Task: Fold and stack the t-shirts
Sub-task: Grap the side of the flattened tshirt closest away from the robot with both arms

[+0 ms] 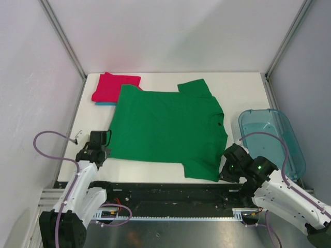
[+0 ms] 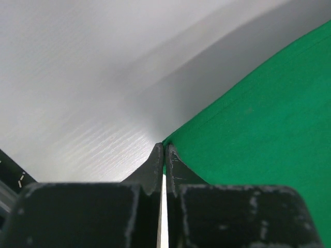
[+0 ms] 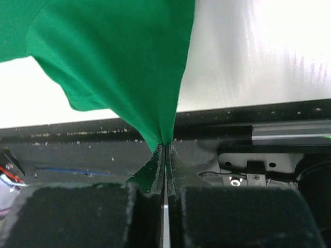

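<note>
A green t-shirt (image 1: 165,129) lies spread flat on the white table (image 1: 238,88). My left gripper (image 1: 106,150) is shut on its near left hem corner, seen pinched in the left wrist view (image 2: 164,147) with green cloth (image 2: 258,129) to the right. My right gripper (image 1: 226,168) is shut on the near right sleeve corner; in the right wrist view (image 3: 165,147) the cloth (image 3: 119,57) rises from the jaws, drawn taut over the table's front edge. A folded magenta-red t-shirt (image 1: 115,86) lies at the far left on a light blue t-shirt (image 1: 105,104), of which only an edge shows.
A translucent blue-green plastic bin (image 1: 271,139) lies at the right edge of the table, beside my right arm. Grey walls close in left, right and back. A black rail (image 3: 258,111) runs along the table's front edge.
</note>
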`<state>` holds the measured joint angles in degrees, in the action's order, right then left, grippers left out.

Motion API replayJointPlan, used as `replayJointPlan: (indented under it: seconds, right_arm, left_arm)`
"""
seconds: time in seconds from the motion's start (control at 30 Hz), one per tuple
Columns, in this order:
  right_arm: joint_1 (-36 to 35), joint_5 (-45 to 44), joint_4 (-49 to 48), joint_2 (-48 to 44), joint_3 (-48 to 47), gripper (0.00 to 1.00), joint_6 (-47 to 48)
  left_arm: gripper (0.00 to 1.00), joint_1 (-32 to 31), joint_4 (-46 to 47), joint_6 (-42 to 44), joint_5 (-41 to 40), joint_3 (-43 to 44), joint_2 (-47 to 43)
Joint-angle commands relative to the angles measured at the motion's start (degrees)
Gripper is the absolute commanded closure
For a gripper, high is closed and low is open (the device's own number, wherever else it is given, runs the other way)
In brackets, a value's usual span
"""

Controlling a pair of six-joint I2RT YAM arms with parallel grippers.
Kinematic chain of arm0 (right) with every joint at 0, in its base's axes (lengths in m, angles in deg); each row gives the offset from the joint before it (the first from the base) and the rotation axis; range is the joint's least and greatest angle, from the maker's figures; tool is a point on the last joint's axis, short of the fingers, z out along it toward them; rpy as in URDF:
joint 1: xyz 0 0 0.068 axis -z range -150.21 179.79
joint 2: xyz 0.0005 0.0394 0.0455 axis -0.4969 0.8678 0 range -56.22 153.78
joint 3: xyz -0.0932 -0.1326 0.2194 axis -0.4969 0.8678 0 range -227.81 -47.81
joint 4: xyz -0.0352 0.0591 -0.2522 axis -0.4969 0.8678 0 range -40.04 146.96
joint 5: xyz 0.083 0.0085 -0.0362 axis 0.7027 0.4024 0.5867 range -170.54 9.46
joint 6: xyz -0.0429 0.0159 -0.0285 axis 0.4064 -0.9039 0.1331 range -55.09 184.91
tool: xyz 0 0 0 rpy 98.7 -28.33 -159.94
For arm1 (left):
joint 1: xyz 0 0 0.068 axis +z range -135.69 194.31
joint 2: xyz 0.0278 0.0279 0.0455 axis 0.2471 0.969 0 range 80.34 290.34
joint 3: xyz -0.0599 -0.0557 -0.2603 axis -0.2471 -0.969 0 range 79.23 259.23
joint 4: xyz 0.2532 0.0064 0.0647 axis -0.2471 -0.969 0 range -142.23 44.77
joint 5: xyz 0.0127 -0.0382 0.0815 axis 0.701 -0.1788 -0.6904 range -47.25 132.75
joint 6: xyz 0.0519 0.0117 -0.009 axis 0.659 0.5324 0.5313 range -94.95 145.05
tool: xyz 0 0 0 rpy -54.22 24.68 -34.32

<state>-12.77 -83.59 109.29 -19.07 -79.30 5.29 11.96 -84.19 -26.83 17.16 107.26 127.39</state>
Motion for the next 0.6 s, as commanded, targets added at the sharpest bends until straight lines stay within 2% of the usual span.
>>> replayJointPlan:
  seconds: [0.0, 0.27, 0.57]
  right_arm:
    - [-3.56, 1.38, 4.30, -2.06, -0.01, 1.00, -4.79]
    - [-7.22, 1.32, 6.42, -2.69, -4.36, 1.00, -8.87]
    - [-7.58, 0.51, 8.43, 3.25, -11.92, 1.00, -6.98]
  left_arm:
    - [1.00, -0.20, -7.40, -6.80, -2.49, 0.93, -2.84]
    - [1.00, -0.28, -16.72, -14.25, 0.23, 4.26, -4.76]
    - [1.00, -0.27, -23.30, -15.89, -0.22, 8.51, -6.02]
